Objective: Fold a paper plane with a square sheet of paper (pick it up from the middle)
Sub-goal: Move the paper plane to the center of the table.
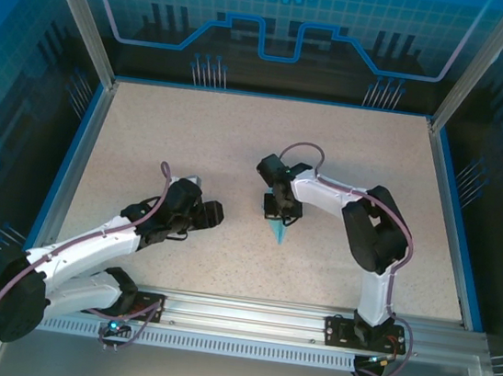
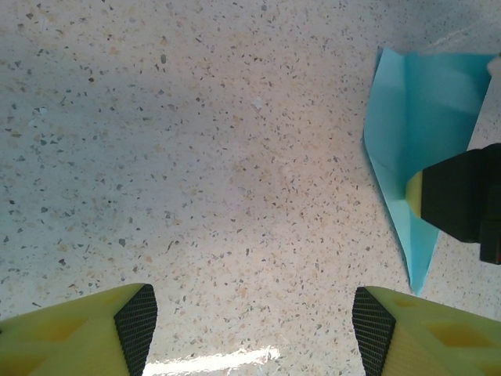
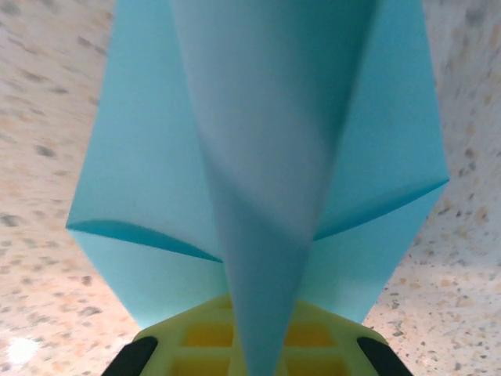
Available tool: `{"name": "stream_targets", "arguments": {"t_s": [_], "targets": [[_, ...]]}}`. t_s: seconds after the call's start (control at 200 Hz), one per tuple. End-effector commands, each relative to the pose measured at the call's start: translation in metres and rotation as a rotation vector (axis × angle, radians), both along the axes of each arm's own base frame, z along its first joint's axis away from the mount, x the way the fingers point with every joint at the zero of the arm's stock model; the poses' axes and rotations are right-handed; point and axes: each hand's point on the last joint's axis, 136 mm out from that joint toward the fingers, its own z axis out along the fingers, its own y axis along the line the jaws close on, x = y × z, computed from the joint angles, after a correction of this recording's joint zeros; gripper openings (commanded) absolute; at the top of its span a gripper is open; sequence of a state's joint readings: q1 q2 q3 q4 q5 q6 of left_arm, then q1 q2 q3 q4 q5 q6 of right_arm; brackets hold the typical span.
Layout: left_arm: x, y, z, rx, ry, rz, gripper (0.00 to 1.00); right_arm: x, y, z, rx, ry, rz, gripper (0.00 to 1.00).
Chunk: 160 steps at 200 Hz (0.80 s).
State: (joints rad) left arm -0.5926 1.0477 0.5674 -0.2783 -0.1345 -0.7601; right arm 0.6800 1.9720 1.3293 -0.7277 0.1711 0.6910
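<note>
Paper plane (image 3: pixel 266 157) is light and crease-prone, so your right tool (image 3: pixel 254 348), pinched apparently on its centre fold, grips it well, while your left tool (image 2: pixel 250 321) stands wide.

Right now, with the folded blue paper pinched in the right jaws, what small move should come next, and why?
Probably a slight lift by the right arm. Its jaws are shut on the paper plane along the centre fold, the folds look done, and the left jaws stand open over bare table, apart from it.
</note>
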Motion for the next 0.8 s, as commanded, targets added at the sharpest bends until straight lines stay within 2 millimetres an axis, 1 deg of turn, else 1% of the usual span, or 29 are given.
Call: {"name": "stream_targets", "arguments": {"t_s": [0.0, 0.09, 0.135, 0.2, 0.285, 0.325, 0.405, 0.465, 0.55, 0.625, 0.655, 0.685, 0.795], "targets": [[-0.003, 0.002, 0.0, 0.002, 0.018, 0.002, 0.71, -0.003, 0.005, -0.017, 0.03, 0.042, -0.055, 0.07], [-0.003, 0.004, 0.001, 0.011, 0.018, 0.004, 0.72, -0.005, 0.004, -0.019, 0.023, 0.049, -0.056, 0.1], [-0.003, 0.004, 0.002, 0.013, 0.017, 0.003, 0.73, -0.004, 0.003, -0.012, 0.02, 0.03, -0.056, 0.13], [-0.003, 0.005, 0.003, 0.013, 0.014, 0.004, 0.73, 0.0, 0.002, 0.001, 0.028, -0.001, -0.05, 0.14], [-0.002, 0.005, 0.003, 0.019, 0.011, 0.003, 0.73, 0.003, 0.003, 0.023, 0.049, -0.032, -0.028, 0.2], [-0.002, 0.006, 0.004, 0.025, 0.006, 0.004, 0.73, 0.004, 0.002, 0.035, 0.059, -0.056, -0.018, 0.24], [-0.002, 0.009, 0.009, 0.033, -0.021, 0.004, 0.77, 0.005, -0.002, 0.059, 0.08, -0.116, -0.015, 0.42], [-0.002, 0.013, 0.013, 0.041, -0.045, 0.007, 0.79, 0.003, -0.006, 0.077, 0.11, -0.167, -0.009, 0.5], [-0.002, 0.02, 0.018, 0.063, -0.073, 0.019, 0.83, 0.002, -0.011, 0.103, 0.151, -0.251, 0.005, 0.52], [-0.002, 0.026, 0.02, 0.088, -0.086, 0.031, 0.86, -0.001, -0.023, 0.127, 0.155, -0.334, 0.0, 0.55], [-0.001, 0.028, 0.022, 0.096, -0.091, 0.034, 0.87, -0.002, -0.029, 0.133, 0.144, -0.364, -0.005, 0.57], [-0.001, 0.03, 0.022, 0.107, -0.093, 0.041, 0.87, -0.003, -0.038, 0.143, 0.131, -0.405, -0.015, 0.58], [0.002, 0.038, 0.025, 0.145, -0.107, 0.062, 0.91, -0.009, -0.075, 0.168, 0.063, -0.553, -0.074, 0.6]]}}
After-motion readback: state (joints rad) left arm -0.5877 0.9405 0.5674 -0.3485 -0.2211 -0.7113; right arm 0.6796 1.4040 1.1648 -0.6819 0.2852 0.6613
